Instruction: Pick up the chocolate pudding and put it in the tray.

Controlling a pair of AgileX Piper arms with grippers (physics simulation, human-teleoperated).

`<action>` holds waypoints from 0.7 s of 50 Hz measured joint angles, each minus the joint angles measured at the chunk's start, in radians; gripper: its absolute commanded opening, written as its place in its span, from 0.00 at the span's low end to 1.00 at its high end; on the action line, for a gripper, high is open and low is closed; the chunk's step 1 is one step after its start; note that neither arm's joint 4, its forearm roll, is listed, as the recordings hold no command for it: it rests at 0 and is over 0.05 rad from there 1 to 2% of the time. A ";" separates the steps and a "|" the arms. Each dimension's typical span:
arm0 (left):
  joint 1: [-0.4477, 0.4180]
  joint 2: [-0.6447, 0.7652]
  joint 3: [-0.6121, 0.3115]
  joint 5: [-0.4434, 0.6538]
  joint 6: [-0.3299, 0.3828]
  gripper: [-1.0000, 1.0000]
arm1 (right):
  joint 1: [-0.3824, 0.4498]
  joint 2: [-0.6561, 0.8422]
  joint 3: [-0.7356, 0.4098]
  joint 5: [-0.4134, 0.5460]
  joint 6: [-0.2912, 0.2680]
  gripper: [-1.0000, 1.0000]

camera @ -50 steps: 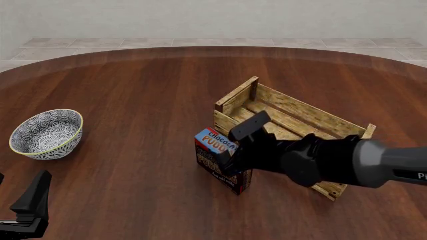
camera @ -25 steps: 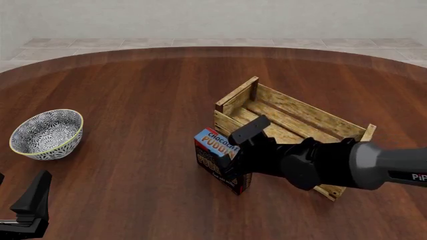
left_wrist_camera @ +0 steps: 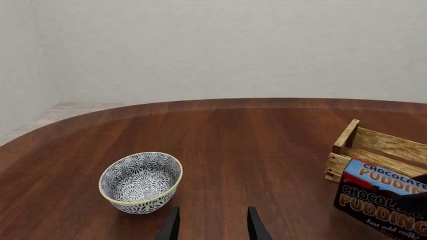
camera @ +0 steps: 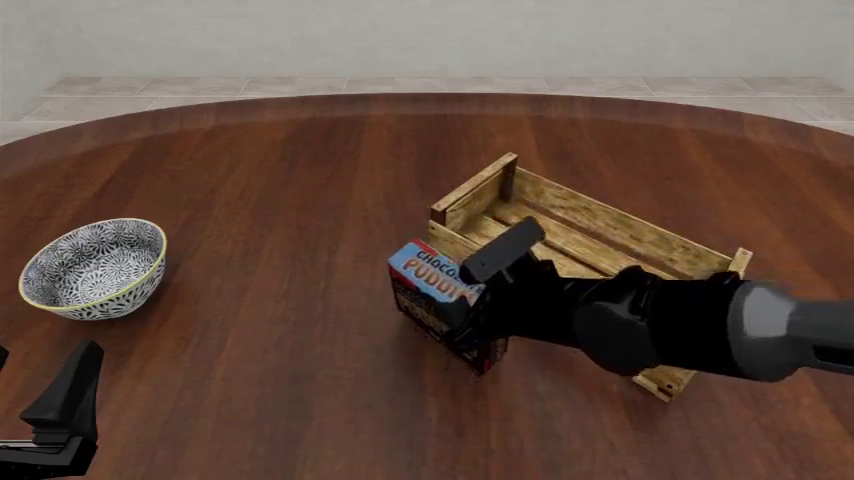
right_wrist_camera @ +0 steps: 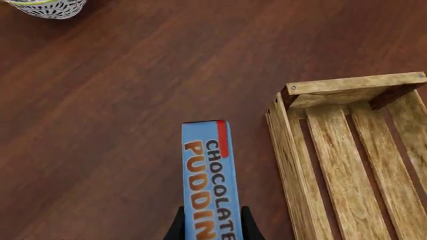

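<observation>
The chocolate pudding (camera: 427,278) is a small carton with a blue lettered top and dark brown sides. It is held just in front of the near left end of the tray (camera: 627,226), a light slatted wooden crate. My right gripper (camera: 477,292) is shut on the carton, a finger on each side. In the right wrist view the carton (right_wrist_camera: 210,185) sits between the fingers (right_wrist_camera: 245,226), with the tray (right_wrist_camera: 347,86) beside it. My left gripper (camera: 63,408) is open and empty at the near left; its fingers (left_wrist_camera: 170,227) show in the left wrist view.
A round blue-and-white patterned bowl (camera: 94,268) stands at the left of the dark wooden table (camera: 267,170). It also shows in the left wrist view (left_wrist_camera: 140,182), which catches the carton (left_wrist_camera: 383,192) and tray end (left_wrist_camera: 373,142) too.
The right gripper has raised the carton slightly and tilted it. The left arm, bowl and tray have not moved.
</observation>
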 measured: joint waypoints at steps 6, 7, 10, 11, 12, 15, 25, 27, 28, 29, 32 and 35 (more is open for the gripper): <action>0.000 0.000 0.000 0.000 0.000 1.00 | 0.000 -0.071 -0.017 0.041 -0.031 0.00; 0.000 0.000 0.000 0.000 0.000 1.00 | 0.000 -0.084 -0.021 0.050 -0.036 0.00; 0.000 0.000 0.000 0.000 0.000 1.00 | -0.002 -0.128 -0.035 0.079 -0.056 0.00; 0.000 0.000 0.000 0.000 0.000 1.00 | -0.004 -0.143 -0.041 0.088 -0.064 0.00; 0.000 0.000 0.000 0.000 0.000 1.00 | -0.006 -0.156 -0.046 0.096 -0.070 0.00; 0.000 0.000 0.000 0.000 0.000 1.00 | -0.016 -0.197 -0.062 0.124 -0.089 0.00; 0.000 0.000 0.000 0.000 0.000 1.00 | -0.068 -0.313 -0.128 0.218 -0.155 0.00; 0.000 0.000 0.000 0.000 0.000 1.00 | -0.081 -0.331 -0.141 0.234 -0.169 0.00; 0.000 0.000 0.000 0.000 0.000 1.00 | -0.088 -0.339 -0.146 0.241 -0.175 0.00; 0.000 0.000 0.000 0.000 0.000 1.00 | -0.095 -0.347 -0.152 0.248 -0.182 0.00; 0.000 0.000 0.000 0.000 0.000 1.00 | -0.115 -0.367 -0.165 0.265 -0.200 0.00; 0.000 0.000 0.000 0.000 0.000 1.00 | -0.135 -0.384 -0.177 0.282 -0.219 0.00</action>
